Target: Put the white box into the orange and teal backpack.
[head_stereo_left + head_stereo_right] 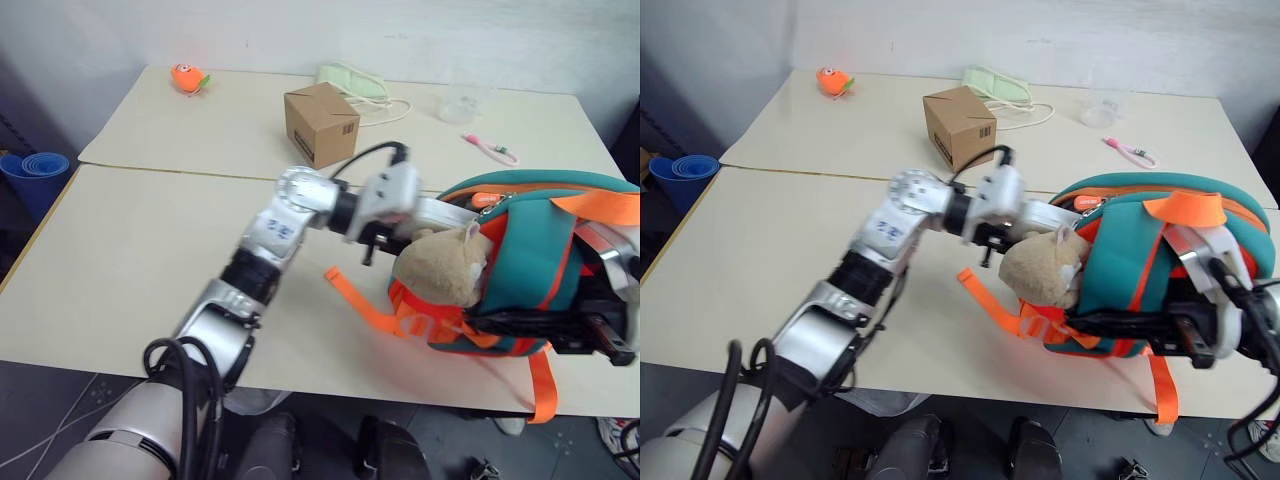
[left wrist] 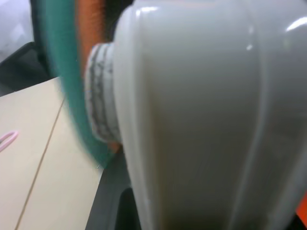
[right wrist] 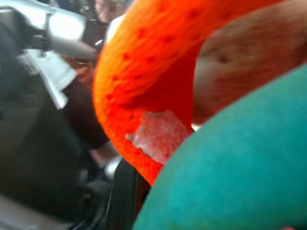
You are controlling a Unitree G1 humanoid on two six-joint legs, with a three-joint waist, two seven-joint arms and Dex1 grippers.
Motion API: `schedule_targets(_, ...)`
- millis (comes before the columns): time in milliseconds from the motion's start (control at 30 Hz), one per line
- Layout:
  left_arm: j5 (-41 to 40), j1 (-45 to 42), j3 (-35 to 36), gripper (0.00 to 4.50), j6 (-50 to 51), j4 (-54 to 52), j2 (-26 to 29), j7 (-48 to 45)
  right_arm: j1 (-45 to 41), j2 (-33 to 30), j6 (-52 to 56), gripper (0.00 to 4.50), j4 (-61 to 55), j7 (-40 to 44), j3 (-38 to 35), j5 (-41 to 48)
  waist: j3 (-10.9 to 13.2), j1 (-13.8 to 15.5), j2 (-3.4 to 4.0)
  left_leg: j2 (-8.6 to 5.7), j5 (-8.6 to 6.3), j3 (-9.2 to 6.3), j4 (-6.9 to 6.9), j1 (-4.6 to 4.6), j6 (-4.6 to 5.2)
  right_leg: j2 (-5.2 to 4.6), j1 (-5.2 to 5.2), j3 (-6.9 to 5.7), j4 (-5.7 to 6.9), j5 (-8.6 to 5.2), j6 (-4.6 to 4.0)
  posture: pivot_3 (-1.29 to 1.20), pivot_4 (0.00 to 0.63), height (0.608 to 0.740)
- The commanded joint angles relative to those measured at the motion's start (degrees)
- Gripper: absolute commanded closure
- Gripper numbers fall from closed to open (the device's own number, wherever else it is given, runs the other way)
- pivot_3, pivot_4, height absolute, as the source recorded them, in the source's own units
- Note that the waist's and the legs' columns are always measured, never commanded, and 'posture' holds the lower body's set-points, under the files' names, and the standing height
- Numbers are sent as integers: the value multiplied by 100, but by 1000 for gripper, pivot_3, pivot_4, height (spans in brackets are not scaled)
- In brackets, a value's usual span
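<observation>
The orange and teal backpack [image 1: 1160,270] lies on the desk [image 1: 760,250]. The right pincer [image 1: 1195,335] is clamped on its edge. The left pincer [image 1: 455,215] reaches into its mouth, jaws opening

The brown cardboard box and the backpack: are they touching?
Apart. In the left eye view, the brown cardboard box stands farther back on the table, with bare tabletop plainly between it and the orange and teal backpack.

Head stereo pair looking down over shared table [image 1: 120,250], right wrist camera pressed against backpack [image 1: 1130,240]
</observation>
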Motion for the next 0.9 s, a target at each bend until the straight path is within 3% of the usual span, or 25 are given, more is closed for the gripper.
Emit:
schedule_targets(33,198,-306,59,1939,-276,132,-158,337,-123,157,-187,4500,16,-370,124,-228,0,-13,1,0,0,0,-1,-4,0,0,-2,-4,-5,0,0,0,150,740)
schedule_targets(133,177,-318,483,1058,-66,-27,312,639,38,199,-155,4500,-35,-445,-39,-149,0,-108,1,4,0,0,-1,-2,0,1,-2,-3,0,0,0,0,150,740)
schedule_targets(200,-337,-115,865,507,502,-550,805,247,200,243,-139,4500,-96,-519,-177,-75,1,-181,3,8,5,1,0,5,-3,1,-2,0,11,0,0,0,150,740)
schedule_targets(333,-1840,367,1637,507,2356,-1885,1887,-766,514,329,-154,4500,-250,-666,-369,-5,0,-308,8,19,15,-3,-1,14,-14,5,-2,2,29,-2,-4,0,150,740)
schedule_targets(433,-2596,565,1930,507,3429,-2670,2348,-891,622,372,-172,4500,-325,-757,-401,36,0,-275,9,18,16,-4,1,15,-17,6,-1,4,31,-2,-4,0,150,740)
schedule_targets(500,-2927,632,2053,507,3858,-3128,2299,-574,638,403,-182,4500,-338,-810,-388,57,0,-220,9,7,20,-18,6,14,-11,4,12,4,26,-1,-2,0,150,740)
schedule_targets(600,-2463,702,1651,507,3400,-3369,1821,21,604,433,-174,4500,-349,-897,-348,121,0,-121,9,-4,19,-25,15,15,-3,-2,28,10,16,7,12,0,150,740)
schedule_targets(700,-2019,674,1331,507,2990,-3170,1492,382,584,442,-172,4500,-369,-961,-320,168,0,-84,8,-7,19,-23,26,13,2,-4,33,11,14,15,21,0,150,740)
schedule_targets(800,-1392,765,829,507,2327,-2938,1567,323,565,444,-145,4500,-390,-1065,-350,273,-1,-143,11,-3,17,-14,21,14,0,3,23,17,15,16,21,0,150,740)
schedule_targets(900,-1154,602,1030,507,1672,-2373,1362,756,642,437,-135,4500,-438,-1103,-422,359,-2,-164,13,3,18,-1,11,19,-6,6,14,19,19,13,15,0,150,740)
